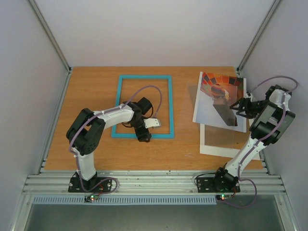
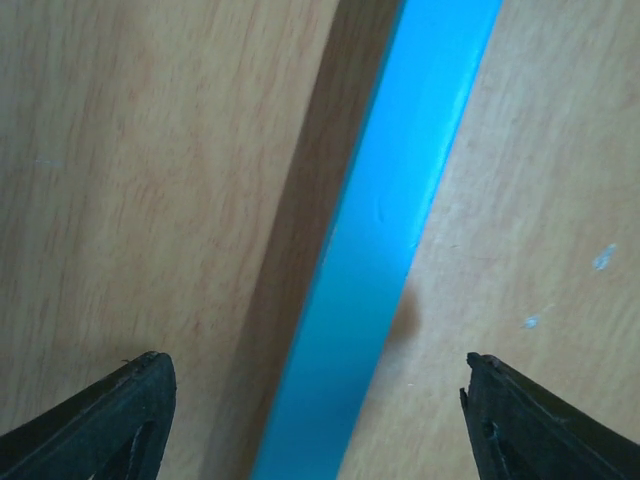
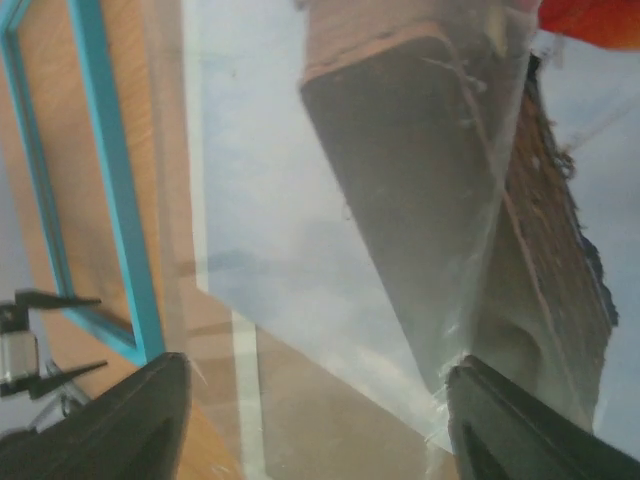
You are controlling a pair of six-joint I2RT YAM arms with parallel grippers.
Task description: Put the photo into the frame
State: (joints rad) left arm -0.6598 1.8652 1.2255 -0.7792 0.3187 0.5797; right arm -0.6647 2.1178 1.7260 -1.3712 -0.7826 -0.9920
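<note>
Turquoise frame [image 1: 144, 77] lies flat on the wooden table [image 1: 91, 86]; left gripper [image 1: 143, 136], jaws spread, straddles the frame's near edge; photo [image 1: 211, 106] lies right of the frame, beneath the right gripper [image 1: 237, 107], jaws apart.

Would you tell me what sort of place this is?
Probably a robot test booth in a lab: a wooden table walled by plain white panels, with the left arm and right arm bolted at its near edge.

A wooden tabletop [image 1: 96, 82] carries a white sheet [image 1: 211, 144] at its right near side; pale walls [image 1: 144, 29] enclose it.
</note>
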